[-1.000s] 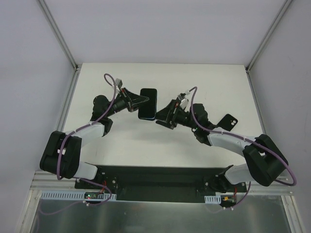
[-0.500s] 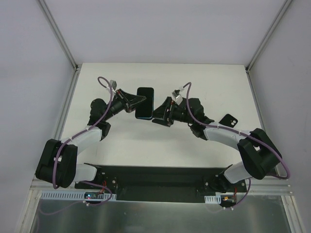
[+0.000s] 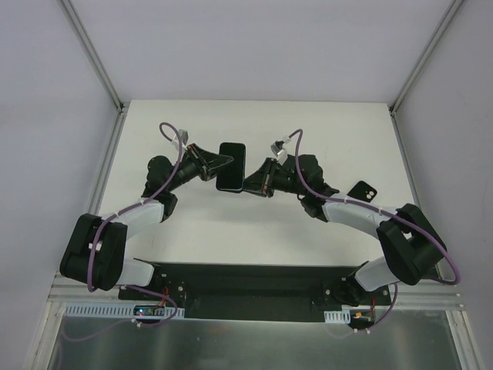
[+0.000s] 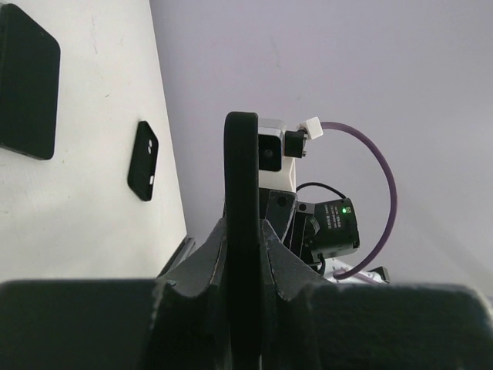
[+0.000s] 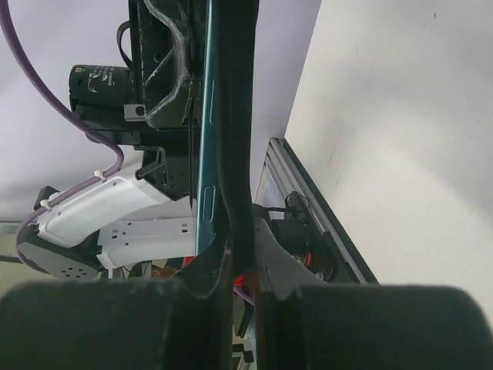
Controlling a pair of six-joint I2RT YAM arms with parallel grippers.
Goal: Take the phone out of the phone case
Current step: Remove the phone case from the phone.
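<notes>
The phone in its black phone case (image 3: 230, 166) hangs above the middle of the table, held between both arms. My left gripper (image 3: 221, 161) is shut on its left side; in the left wrist view the dark cased edge (image 4: 241, 169) stands upright between the jaws (image 4: 241, 229). My right gripper (image 3: 248, 183) is shut on the lower right edge. In the right wrist view its jaws (image 5: 240, 235) pinch the black case rim (image 5: 233, 116), and the phone's teal side (image 5: 203, 154) with a side button shows just left of that rim.
A second black case (image 3: 362, 191) with a camera cut-out lies on the table to the right, also seen as a small black case (image 4: 142, 160). A larger flat black object (image 4: 27, 85) lies on the white table (image 3: 192, 223). Frame rails run along the table edges.
My right gripper was open beside the phone and has shut on the case's edge. The left arm and the phone shifted slightly left and back again.
</notes>
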